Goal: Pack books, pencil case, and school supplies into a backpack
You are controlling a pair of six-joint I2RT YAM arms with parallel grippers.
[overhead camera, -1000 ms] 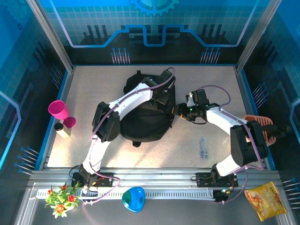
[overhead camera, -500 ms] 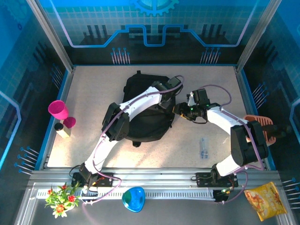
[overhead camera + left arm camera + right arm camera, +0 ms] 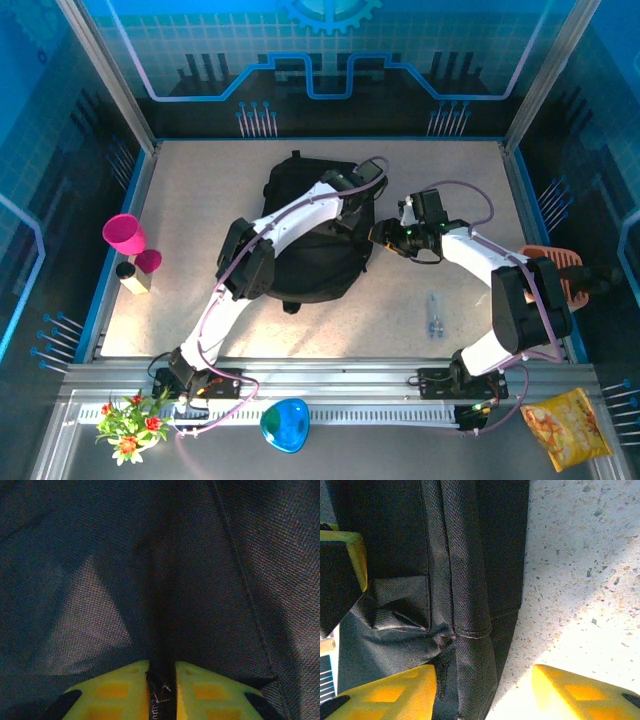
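The black backpack (image 3: 310, 245) lies flat in the middle of the table. My left gripper (image 3: 352, 213) reaches over its upper right part. In the left wrist view the yellow fingers (image 3: 115, 690) are shut on a narrow black strip of the backpack's fabric (image 3: 161, 680). My right gripper (image 3: 385, 237) sits at the backpack's right edge. It is open: its left finger (image 3: 385, 692) touches the fabric seam (image 3: 470, 630) and its right finger (image 3: 580, 692) hangs over bare table. The books and pencil case are out of view.
A small clear pen-like item (image 3: 433, 315) lies on the table right of the backpack. Two pink cups (image 3: 124, 233) and a small bottle (image 3: 130, 276) stand at the left edge. An orange object (image 3: 558, 268) sits at the right edge.
My left arm swung right across the backpack's top, and its jaws opened, then closed on the fabric strip. The right arm stayed in place.
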